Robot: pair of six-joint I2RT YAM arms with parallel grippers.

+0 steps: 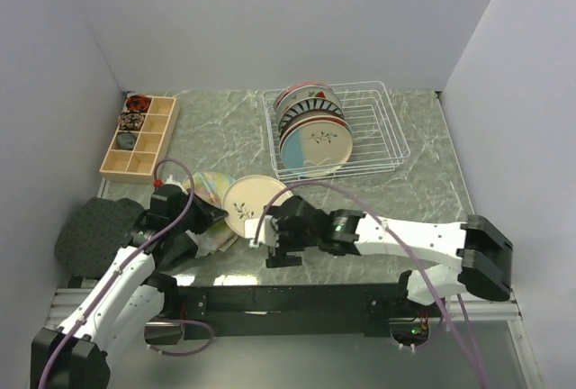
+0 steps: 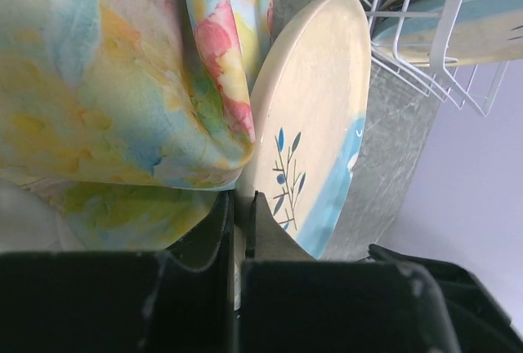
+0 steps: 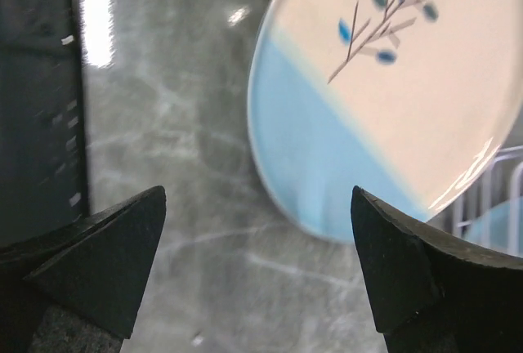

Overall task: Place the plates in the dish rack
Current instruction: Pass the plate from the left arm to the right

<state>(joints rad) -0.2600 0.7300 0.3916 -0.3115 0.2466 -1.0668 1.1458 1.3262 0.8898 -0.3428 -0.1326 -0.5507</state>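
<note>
Left gripper point(image 2: 241, 207) was clenched on the plate point(image 1: 248, 198) at its near rim; black housing hid most of the fingers. The plate was round and glazed, cream over blue with a leaf sprig, and sat tilted above the marbled table point(image 1: 432, 200), near-left of the white wire rack point(image 1: 376, 128). Soft pastel cloth point(image 1: 209, 187) bunched against its left edge. Right gripper point(image 3: 257, 196) gaped wide, grasping nothing. Racked plates point(image 1: 315, 141) overlapped, so their patterns were partly hidden.

No words, numbers, labels, brand marks or signs legible anywhere in any of the three views.
</note>
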